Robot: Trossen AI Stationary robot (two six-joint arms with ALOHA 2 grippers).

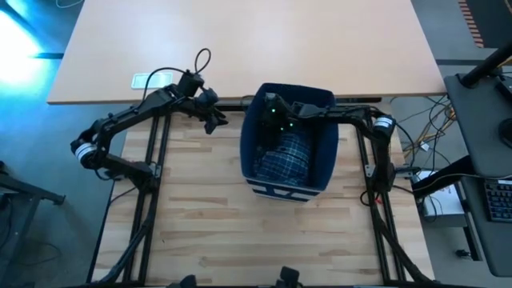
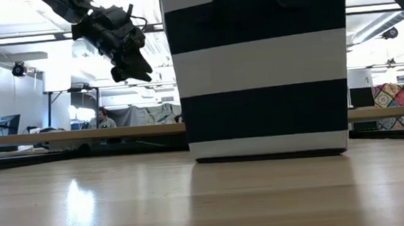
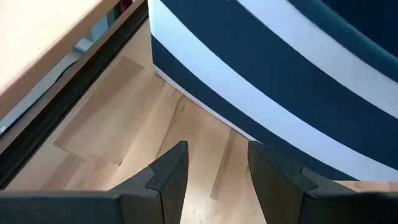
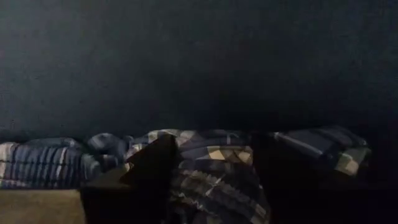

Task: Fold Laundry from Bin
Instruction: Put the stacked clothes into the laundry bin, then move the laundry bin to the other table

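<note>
While the left gripper (image 1: 214, 122) is being held open and empty beside the bin (image 1: 288, 190), the right gripper (image 4: 211, 165) is being held parted over plaid laundry (image 4: 211, 180) inside.

The bin (image 1: 289, 189) blocks mid-table, its walls hemming the laundry (image 1: 285, 156); bare table (image 1: 200, 224) surrounds it.

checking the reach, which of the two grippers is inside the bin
The right gripper: it is reached down into the bin, just over the plaid laundry. The left gripper hangs outside, beside the bin's left wall.
</note>
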